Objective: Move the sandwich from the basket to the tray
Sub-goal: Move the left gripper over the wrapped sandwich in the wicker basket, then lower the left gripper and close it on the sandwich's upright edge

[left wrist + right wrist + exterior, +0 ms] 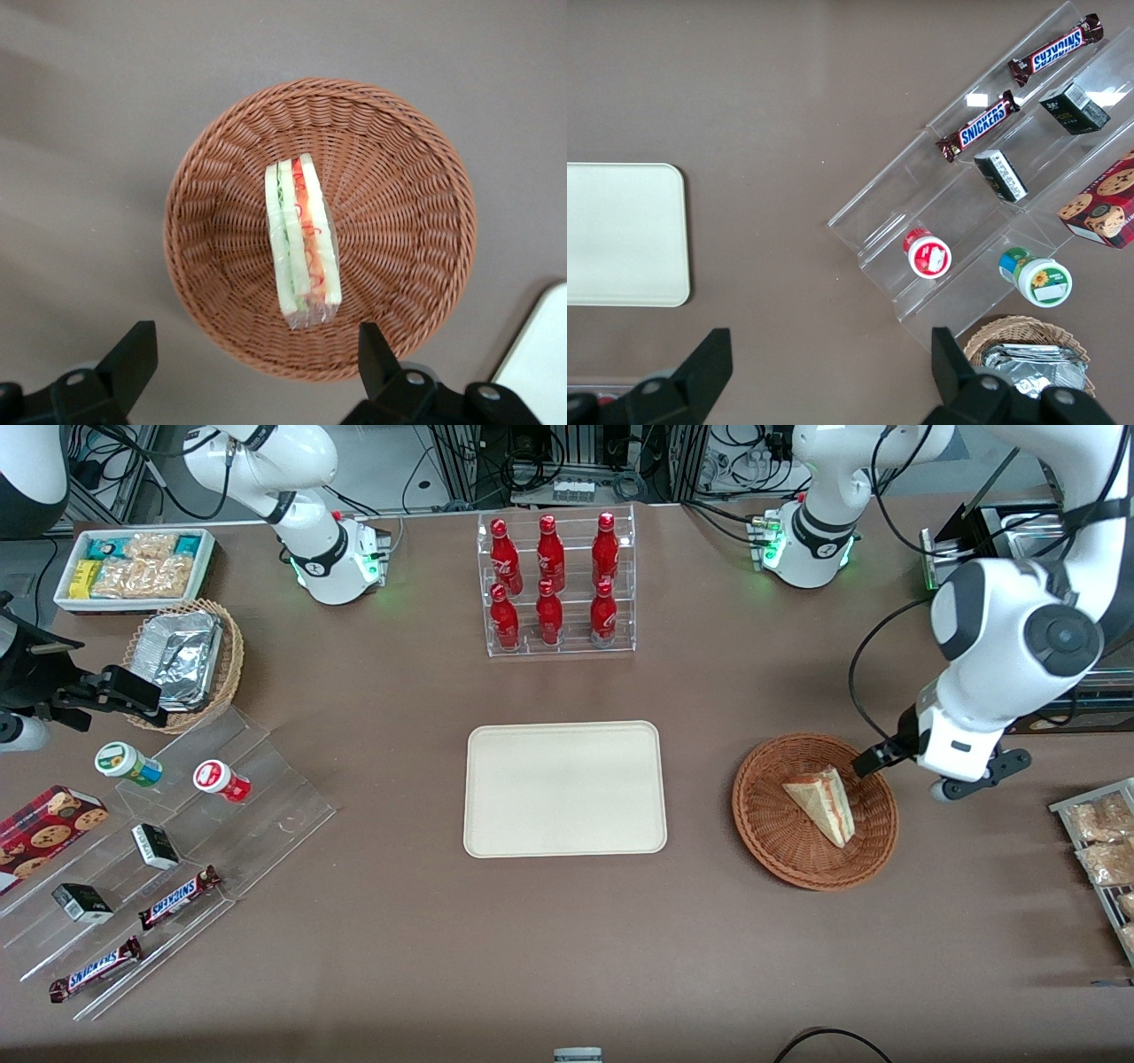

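Observation:
The sandwich (824, 802) (301, 243), a pale wedge with red and green filling along its cut edge, lies in the round reddish-brown wicker basket (771, 841) (399, 221). My left gripper (897, 778) (252, 354) hangs above the basket's rim on the side toward the working arm's end of the table. It is open, its two fingers spread wide with nothing between them, and it stands clear of the sandwich. The cream tray (565, 788) (540, 354) (620, 235) lies bare at the table's middle, beside the basket.
A clear rack of red bottles (556, 584) stands farther from the front camera than the tray. Toward the parked arm's end are a stepped acrylic stand with snacks (133, 850), a tan basket of foil trays (182, 660) and a white snack bin (133, 567). A rack of packets (1103, 850) sits at the working arm's end.

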`<state>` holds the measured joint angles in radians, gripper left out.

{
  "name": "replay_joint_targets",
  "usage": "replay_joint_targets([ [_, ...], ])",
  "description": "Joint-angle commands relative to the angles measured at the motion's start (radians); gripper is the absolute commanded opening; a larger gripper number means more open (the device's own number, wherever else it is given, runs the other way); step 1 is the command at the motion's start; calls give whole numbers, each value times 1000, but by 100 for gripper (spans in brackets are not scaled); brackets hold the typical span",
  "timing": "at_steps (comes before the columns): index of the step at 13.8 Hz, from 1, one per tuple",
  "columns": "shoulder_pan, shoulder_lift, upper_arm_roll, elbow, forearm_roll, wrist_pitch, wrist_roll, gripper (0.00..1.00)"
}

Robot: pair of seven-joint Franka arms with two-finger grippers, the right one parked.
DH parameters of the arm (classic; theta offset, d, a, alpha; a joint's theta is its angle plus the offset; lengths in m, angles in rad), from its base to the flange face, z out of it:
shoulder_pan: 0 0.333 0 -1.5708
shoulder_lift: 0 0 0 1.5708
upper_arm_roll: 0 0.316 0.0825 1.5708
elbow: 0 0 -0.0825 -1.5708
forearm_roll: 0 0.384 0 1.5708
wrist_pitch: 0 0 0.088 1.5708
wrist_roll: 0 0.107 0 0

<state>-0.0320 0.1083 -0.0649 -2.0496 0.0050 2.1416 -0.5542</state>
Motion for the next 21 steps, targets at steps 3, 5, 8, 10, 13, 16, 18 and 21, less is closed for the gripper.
replay_joint_targets([
  [3,-34,108,4,19,15,47,-138,100],
  [5,-45,152,4,32,15,50,-138,100],
  [8,-46,195,4,31,15,81,-138,100],
  [10,-46,220,4,31,15,109,-136,100],
  [13,-46,264,4,29,13,167,-144,94],
  [16,-46,284,4,26,15,195,-197,51],
  [18,-48,284,4,23,15,198,-199,14],
  [21,-52,278,4,26,16,189,-185,0],
])
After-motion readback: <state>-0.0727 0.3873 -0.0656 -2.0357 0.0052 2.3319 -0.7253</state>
